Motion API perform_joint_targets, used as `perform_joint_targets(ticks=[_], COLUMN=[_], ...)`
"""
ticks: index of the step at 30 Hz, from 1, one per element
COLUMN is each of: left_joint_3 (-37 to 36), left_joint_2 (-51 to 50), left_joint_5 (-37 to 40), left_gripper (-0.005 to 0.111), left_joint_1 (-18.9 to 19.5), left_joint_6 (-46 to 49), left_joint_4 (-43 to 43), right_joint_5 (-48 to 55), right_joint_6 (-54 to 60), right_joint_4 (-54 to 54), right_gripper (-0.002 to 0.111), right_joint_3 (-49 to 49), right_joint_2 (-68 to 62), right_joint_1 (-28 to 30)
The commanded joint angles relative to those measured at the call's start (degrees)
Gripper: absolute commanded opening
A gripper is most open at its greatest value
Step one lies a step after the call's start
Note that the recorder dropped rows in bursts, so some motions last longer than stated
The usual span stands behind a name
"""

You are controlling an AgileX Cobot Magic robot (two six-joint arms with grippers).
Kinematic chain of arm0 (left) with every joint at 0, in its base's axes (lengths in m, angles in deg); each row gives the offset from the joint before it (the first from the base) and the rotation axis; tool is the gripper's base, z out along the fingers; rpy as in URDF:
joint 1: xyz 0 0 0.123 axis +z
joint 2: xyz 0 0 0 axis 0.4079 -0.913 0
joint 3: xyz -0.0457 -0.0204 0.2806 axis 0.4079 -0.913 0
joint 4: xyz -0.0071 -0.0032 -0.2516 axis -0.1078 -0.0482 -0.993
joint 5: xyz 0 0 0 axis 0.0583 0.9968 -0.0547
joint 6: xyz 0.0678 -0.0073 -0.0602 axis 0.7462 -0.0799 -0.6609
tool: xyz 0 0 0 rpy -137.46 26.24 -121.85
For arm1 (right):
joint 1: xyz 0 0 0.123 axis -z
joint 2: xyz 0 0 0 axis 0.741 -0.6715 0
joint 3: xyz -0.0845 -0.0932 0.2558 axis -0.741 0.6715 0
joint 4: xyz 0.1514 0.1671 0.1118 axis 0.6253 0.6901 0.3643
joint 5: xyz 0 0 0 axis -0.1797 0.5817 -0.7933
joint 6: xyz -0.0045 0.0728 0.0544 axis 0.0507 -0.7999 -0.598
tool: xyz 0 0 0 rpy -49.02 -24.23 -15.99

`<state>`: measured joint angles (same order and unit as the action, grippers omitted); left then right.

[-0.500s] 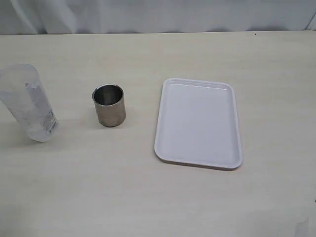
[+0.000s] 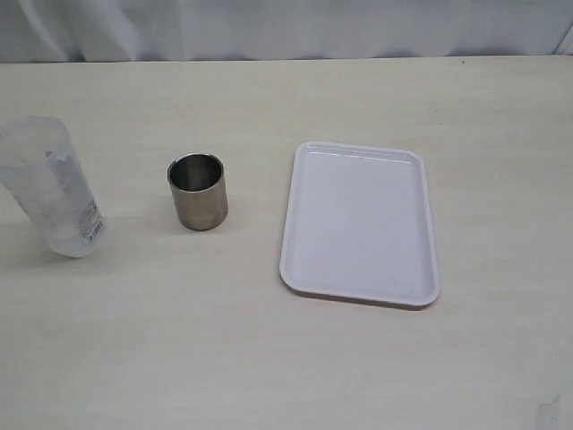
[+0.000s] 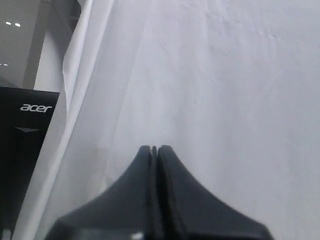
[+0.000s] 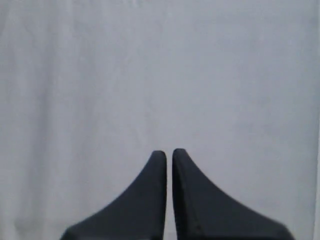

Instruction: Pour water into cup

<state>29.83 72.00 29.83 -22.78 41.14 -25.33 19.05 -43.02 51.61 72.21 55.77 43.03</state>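
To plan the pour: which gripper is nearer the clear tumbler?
Probably left: the tumbler stands far on that arm's side. Neither left gripper nor right gripper shows over the table; both face a curtain.

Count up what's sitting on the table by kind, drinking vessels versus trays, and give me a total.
Drinking vessels: 2 (steel cup, clear tumbler)
Trays: 1 (white tray)
Total: 3
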Motion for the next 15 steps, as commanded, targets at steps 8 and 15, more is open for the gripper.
perform_joint_targets(ticks=[8, 15], left_joint_3=[-0.2, -0.2], left_joint_2=[0.1, -5.2], left_joint_5=[-3.7, -3.3], left_gripper=[0.105, 0.105], left_joint_1=[-0.4, -0.4], left_joint_6=[-1.8, -2.0], left_joint_4=[0.5, 0.8], right_joint_5=[-6.1, -4.9], right_joint_6=[-11.8, -11.8], right_joint_4=[0.1, 0.1], right_gripper=[0.004, 0.004], right_joint_3=[0.2, 0.2], right_joint_2=[0.3, 0.3], right_joint_1=[0.0, 0.0])
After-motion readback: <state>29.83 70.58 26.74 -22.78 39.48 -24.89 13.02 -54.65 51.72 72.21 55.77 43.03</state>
